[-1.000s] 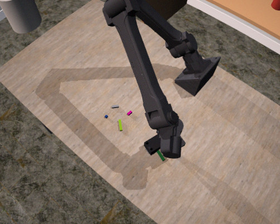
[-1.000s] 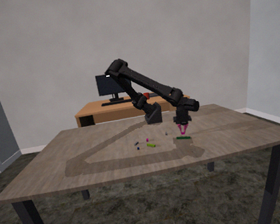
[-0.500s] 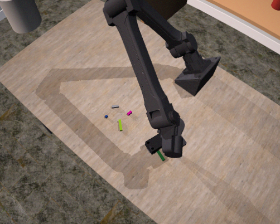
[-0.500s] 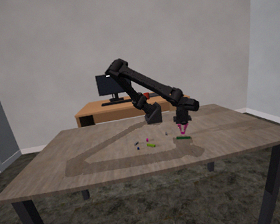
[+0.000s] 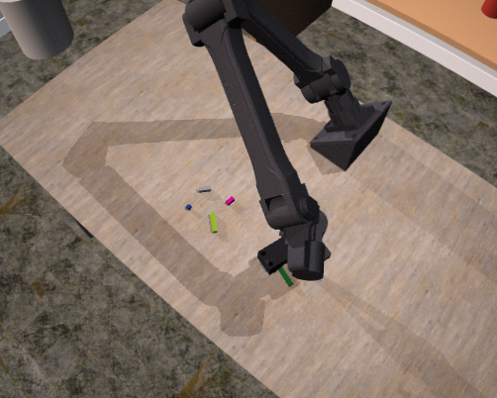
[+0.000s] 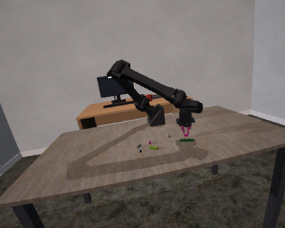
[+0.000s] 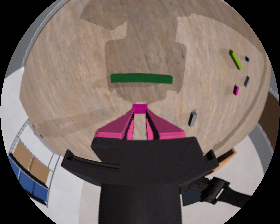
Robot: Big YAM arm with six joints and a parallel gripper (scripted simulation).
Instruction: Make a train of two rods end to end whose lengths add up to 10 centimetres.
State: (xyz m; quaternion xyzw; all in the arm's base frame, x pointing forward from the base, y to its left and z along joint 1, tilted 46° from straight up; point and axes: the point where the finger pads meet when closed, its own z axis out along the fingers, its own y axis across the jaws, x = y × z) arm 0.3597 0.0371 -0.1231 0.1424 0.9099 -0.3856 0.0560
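My gripper [image 6: 186, 135] [image 7: 139, 111] is shut on a small magenta rod [image 7: 140, 107], held above the table beside the green rod [image 5: 285, 277] [image 6: 186, 140] [image 7: 141, 78]. The green rod lies flat and alone. The arm hides the fingers in the top view. A second magenta rod [image 5: 230, 201] [image 6: 150, 142] [image 7: 236, 90] lies on the table near the lime rod [image 5: 214, 223] [image 6: 154, 148] [image 7: 235, 59].
A blue rod [image 5: 188, 207] [image 7: 247, 59] and a grey rod [image 5: 204, 189] [image 7: 246, 81] lie apart near the lime one. Another grey rod [image 6: 169, 136] [image 7: 192, 119] lies between that group and the gripper, hidden in the top view.
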